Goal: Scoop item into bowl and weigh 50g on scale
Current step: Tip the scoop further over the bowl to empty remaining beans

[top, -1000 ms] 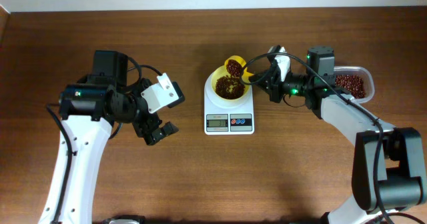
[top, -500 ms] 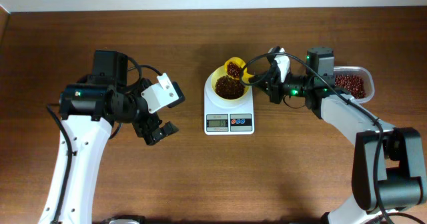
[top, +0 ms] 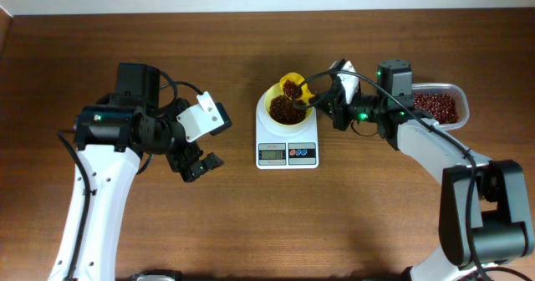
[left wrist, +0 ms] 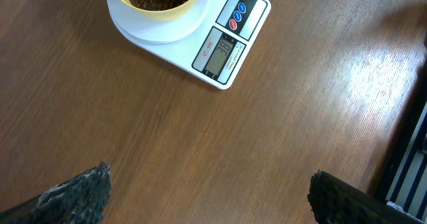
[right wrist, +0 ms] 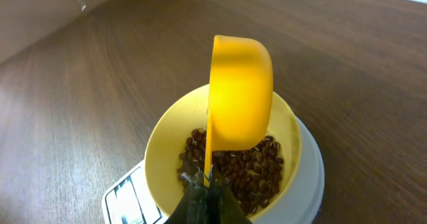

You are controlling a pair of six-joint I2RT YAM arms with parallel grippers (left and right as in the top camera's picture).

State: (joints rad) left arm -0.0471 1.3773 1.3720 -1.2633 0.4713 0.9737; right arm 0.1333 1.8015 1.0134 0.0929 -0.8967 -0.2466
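Observation:
The pale-yellow bowl (top: 274, 105) stands on the white scale (top: 287, 143) and holds a heap of dark red-brown beans (top: 286, 113). The bowl (right wrist: 167, 144), beans (right wrist: 257, 174) and scale (right wrist: 130, 201) also show in the right wrist view. My right gripper (top: 328, 99) (right wrist: 208, 187) is shut on the handle of the yellow scoop (top: 292, 85) (right wrist: 241, 94), held tilted on its side over the bowl with beans in it. My left gripper (top: 201, 166) (left wrist: 210, 191) is open and empty over bare table left of the scale (left wrist: 230, 47), whose bowl (left wrist: 167, 11) shows in that view.
A clear plastic container (top: 459, 97) of beans stands at the right, behind my right arm. The scale's display (top: 271, 154) and its buttons (top: 303, 154) face the front edge.
My right gripper has shifted slightly left and tipped the scoop further over the bowl; more beans lie in the bowl. The left arm has not moved.

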